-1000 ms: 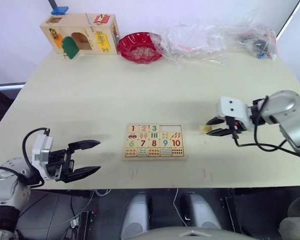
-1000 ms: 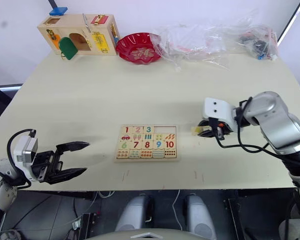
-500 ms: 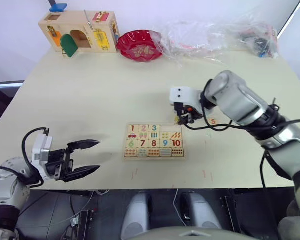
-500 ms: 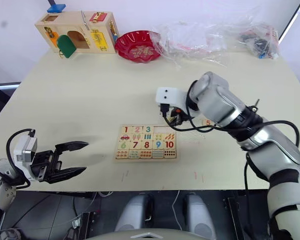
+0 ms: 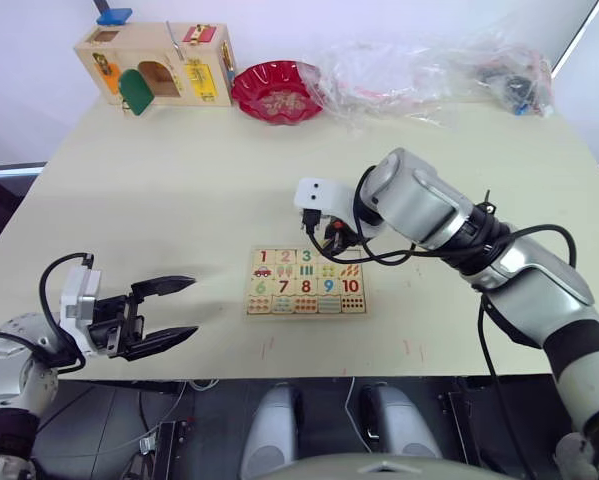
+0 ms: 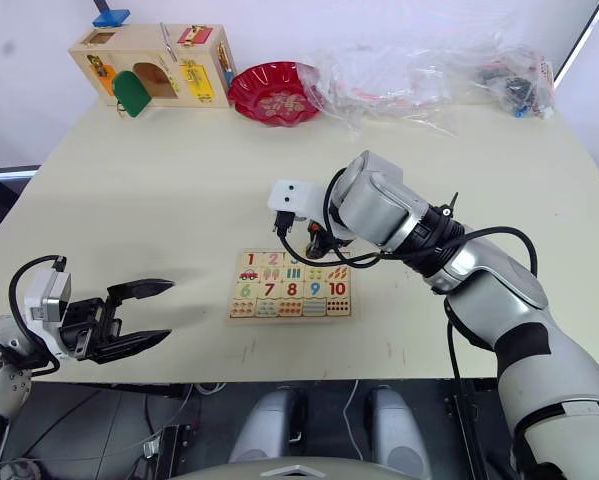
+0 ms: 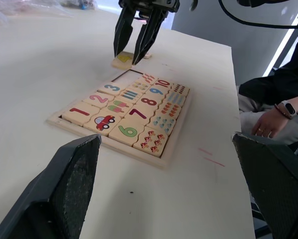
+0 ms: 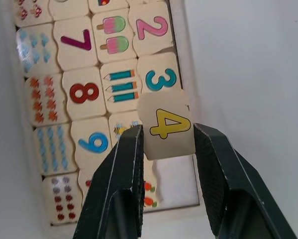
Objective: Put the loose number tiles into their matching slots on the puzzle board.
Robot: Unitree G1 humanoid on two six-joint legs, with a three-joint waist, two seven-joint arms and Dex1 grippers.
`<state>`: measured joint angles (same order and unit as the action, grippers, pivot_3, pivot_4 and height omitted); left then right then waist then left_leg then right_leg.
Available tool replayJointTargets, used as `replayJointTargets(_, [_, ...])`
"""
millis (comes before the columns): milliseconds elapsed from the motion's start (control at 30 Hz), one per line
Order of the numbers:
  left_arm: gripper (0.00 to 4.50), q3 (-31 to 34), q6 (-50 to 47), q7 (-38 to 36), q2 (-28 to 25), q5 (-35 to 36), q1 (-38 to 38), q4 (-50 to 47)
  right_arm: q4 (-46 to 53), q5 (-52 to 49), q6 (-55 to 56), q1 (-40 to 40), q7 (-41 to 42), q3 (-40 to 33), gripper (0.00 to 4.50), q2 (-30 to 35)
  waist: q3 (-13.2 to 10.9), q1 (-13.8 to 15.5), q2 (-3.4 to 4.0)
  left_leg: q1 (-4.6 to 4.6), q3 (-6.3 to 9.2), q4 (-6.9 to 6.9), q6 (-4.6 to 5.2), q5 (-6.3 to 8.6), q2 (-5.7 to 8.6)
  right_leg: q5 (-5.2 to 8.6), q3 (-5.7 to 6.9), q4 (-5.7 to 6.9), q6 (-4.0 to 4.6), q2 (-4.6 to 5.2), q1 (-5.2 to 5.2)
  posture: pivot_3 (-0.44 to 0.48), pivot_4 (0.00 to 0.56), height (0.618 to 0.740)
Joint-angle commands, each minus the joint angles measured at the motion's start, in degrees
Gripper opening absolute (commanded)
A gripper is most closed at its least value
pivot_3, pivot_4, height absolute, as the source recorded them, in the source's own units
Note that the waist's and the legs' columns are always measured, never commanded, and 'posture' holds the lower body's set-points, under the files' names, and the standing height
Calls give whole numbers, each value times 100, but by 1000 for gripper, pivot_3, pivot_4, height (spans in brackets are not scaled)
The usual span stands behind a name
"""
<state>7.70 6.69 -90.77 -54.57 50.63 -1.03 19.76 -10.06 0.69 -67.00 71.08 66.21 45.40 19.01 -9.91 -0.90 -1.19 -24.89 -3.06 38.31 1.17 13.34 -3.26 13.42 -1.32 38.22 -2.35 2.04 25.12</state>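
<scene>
Holding the number 4 tile (image 8: 167, 124) between its two black fingers, the right gripper (image 5: 336, 236) hangs just above the far edge of the puzzle board (image 5: 306, 281), over the open space to the right of the 3 in the top row; in the right wrist view the tile, with its yellow digit, sits clamped between both pads and partly overlaps the 3 tile (image 8: 160, 78) beneath it, and bare board shows in the slot beyond it; whether the tile touches the board cannot be told. The board lies flat on the pale desk (image 5: 179, 190), near the front middle; its top row reads 1, 2, 3 from the left, and the bottom number row reads 6, 7, 8, 9, 10, with rows of small counting pictures between and below them. The left gripper (image 5: 162, 315) hovers over the near left part of the desk, well apart from the board, its fingers spread wide with nothing between them. At the far edge of the desk stand a wooden box with coloured doors (image 5: 157, 62), a red bowl (image 5: 278, 93) beside it, and crumpled clear plastic bags (image 5: 429, 70) further right. A person's hand wearing a wristwatch (image 7: 273, 119) shows in the left wrist view beyond the desk's edge.
</scene>
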Motion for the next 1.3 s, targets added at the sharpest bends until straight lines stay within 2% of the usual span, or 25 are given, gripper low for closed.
replayJointTargets(33, [4500, 84, 28, -173, -8, -24, 72, -16, -46, 64, 113, 103, -77, 158, 953, -19, 0, -5, 0, -1, 0, 0, 0, 0, 0, 0, 0, 0, 0, 0, 0, 0, 150, 740])
replayJointTargets(267, [4500, 86, -3, -173, -3, -33, 104, -3, -279, 30, 133, 93, -220, 136, 953, -44, 0, -20, 0, 0, 3, 0, 0, 0, -1, 0, 1, 2, 0, -3, 1, 0, 150, 740])
replayJointTargets(1300, [4500, 179, -167, -173, 136, -137, 243, -4, -18, -138, 33, -208, -463, 217, 953, -1, 0, -21, -1, 0, 5, 0, 0, 0, -1, 0, 2, 2, 0, -2, 1, 0, 150, 740])
